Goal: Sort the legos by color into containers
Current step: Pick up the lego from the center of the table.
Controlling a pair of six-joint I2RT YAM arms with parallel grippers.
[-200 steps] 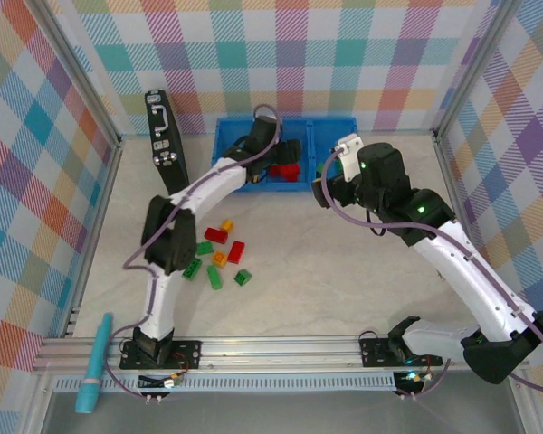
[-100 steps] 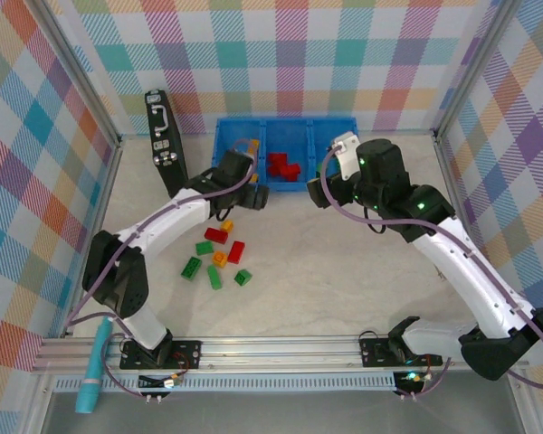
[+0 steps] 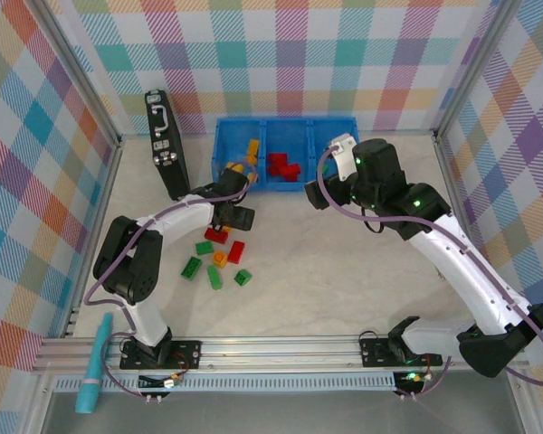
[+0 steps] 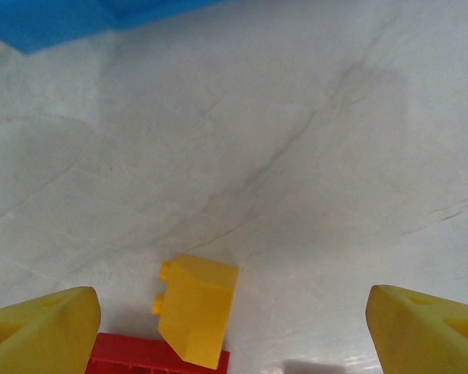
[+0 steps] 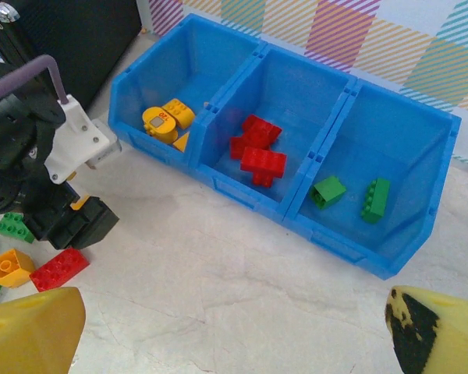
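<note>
Left wrist: left gripper (image 4: 232, 327) gaped empty over yellow brick (image 4: 195, 318) touching red brick (image 4: 132, 360) on table (image 4: 312, 156)
Right wrist: right gripper (image 5: 234, 327) gaped empty; faced bin (image 5: 351, 245)
Risk: closing might pinch red brick too; they touched

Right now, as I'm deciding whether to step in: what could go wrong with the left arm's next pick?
1. The yellow brick appears to touch a red brick beneath the open left gripper; closing might catch or shove the red one too.
2. The open right gripper hovers by the blue bin, so carrying a brick there could make the grippers clash.
</note>
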